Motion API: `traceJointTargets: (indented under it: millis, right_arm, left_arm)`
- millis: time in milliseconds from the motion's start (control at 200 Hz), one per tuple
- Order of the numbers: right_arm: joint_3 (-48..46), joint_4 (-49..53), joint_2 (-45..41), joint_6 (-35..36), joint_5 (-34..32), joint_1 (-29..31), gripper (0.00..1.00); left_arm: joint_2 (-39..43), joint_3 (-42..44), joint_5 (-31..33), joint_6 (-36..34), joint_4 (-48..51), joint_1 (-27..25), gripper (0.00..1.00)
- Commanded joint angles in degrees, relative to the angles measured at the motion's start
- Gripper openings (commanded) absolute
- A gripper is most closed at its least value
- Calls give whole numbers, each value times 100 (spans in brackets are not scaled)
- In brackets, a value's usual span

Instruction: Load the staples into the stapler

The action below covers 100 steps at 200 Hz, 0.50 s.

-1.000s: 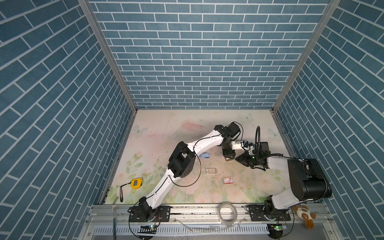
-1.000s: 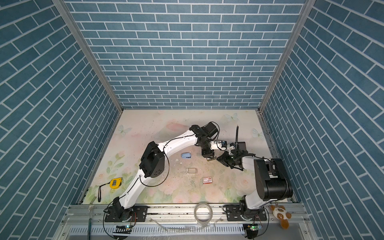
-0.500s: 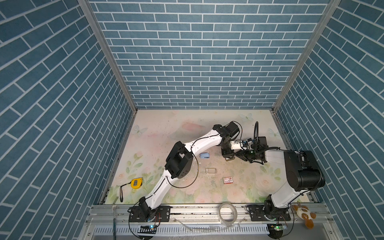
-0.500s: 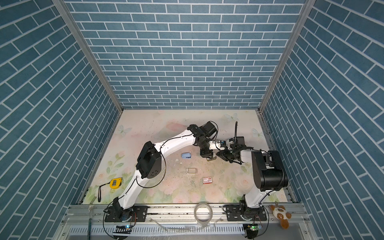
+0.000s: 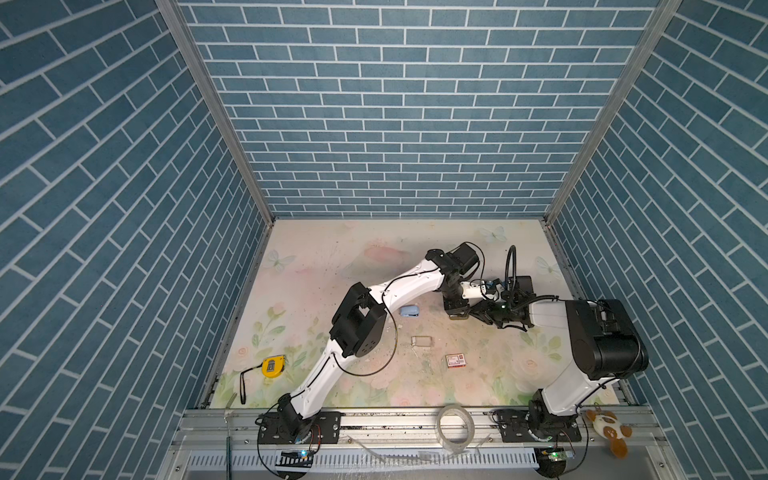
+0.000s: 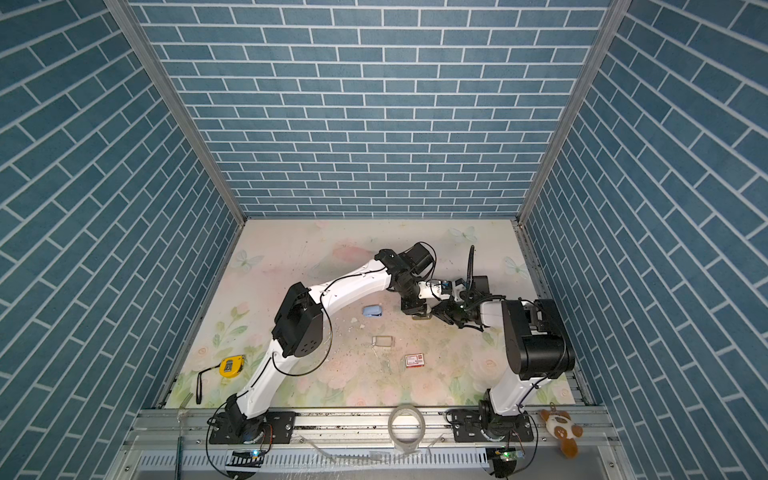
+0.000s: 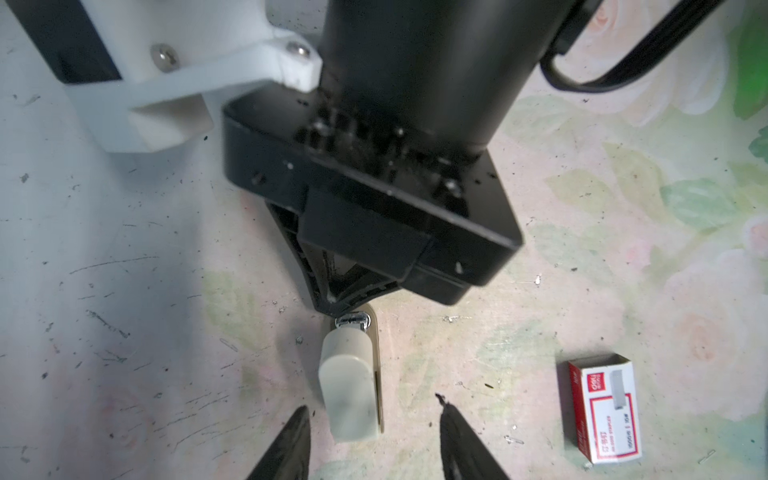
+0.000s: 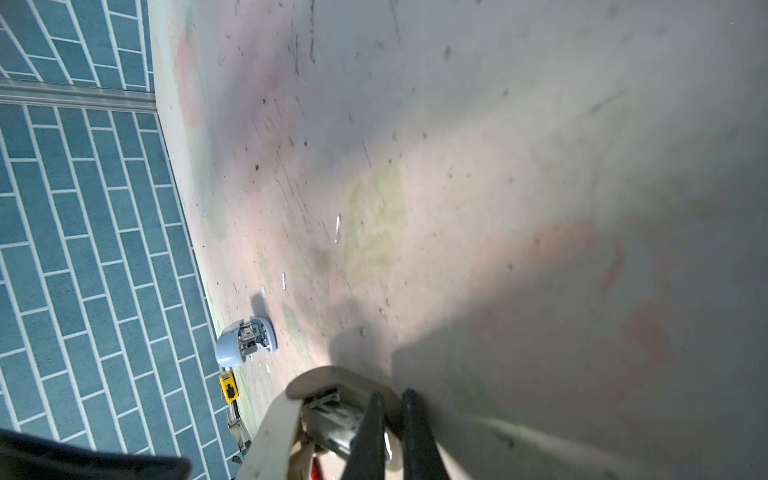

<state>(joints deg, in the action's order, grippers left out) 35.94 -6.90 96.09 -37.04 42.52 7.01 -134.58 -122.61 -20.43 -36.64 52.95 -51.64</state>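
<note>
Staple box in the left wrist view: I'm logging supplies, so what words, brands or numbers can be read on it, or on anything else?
staple box: red print and a logo, turned sideways, too blurred to read.
tape measure: label too small to read.
No other text shows.

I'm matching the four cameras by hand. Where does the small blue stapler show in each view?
In a top view: blue stapler on the mat, mid-table, left of where the arms meet.
In a top view: same spot.
Left wrist: not in it.
Right wrist: on the mat near the brick wall.
Shared landmark: yellow tape measure, missing only from the left wrist view.
</note>
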Motion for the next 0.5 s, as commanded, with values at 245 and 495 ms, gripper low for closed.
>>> traceJointTargets:
  millis: [245,495]
  right_arm:
    - [-364,431,-215,142,-325,69,13]
    - [-280,880,-1064,-119,-1149,33,14]
  left_arm:
    - [-74,-93,16,-173,72,-26,52]
    - [-291,-622,144,-786,461,-19,52]
